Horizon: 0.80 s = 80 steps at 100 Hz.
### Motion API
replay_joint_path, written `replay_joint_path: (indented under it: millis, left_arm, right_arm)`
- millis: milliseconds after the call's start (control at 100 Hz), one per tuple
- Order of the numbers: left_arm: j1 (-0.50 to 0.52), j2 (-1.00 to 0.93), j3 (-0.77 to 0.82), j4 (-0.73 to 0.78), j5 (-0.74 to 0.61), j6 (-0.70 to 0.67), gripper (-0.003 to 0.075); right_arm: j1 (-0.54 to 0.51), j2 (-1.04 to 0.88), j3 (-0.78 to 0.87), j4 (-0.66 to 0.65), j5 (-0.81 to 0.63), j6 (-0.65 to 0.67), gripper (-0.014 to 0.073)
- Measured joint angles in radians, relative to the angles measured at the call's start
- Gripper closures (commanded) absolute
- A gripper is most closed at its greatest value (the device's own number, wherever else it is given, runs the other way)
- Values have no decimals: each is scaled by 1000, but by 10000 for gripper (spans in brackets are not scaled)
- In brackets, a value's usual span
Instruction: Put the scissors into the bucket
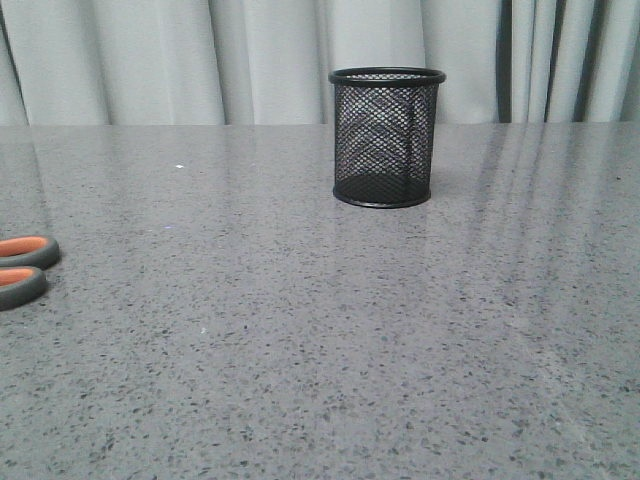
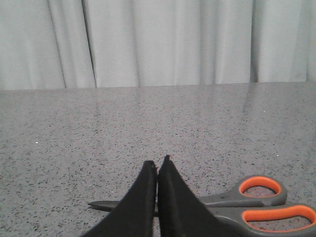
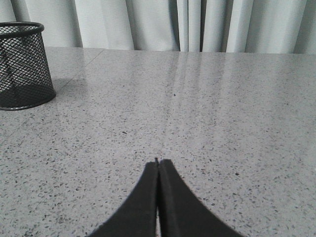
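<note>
Pincers (image 2: 157, 165) (image 3: 158, 161) closed, empty; scissors (image 2: 237, 202) lie flat.

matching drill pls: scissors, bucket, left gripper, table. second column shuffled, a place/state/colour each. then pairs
1. scissors
2. bucket
3. left gripper
4. table

A. shut, holding nothing
B. speckled grey
C. standing upright near the curtain, with nothing in it
D. lying flat at the table's left edge in the front view

Pairs: 1-D, 2-C, 3-A, 4-B
</note>
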Motion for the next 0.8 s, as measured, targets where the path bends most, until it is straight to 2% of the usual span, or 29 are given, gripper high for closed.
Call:
replay_joint_path:
  millis: [280, 560, 660, 800]
  left_arm:
    - [0, 0, 0, 0, 0, 0, 741]
    - [0, 0, 0, -31, 0, 0, 741]
    - [0, 0, 0, -82, 0, 0, 741]
    - [0, 0, 0, -200, -2, 0, 741]
  right_arm:
    - [0, 0, 0, 0, -4, 0, 659]
    - [0, 0, 0, 2, -71, 0, 659]
    - [0, 0, 0, 50, -86, 0, 659]
    - [0, 0, 0, 214, -120, 0, 659]
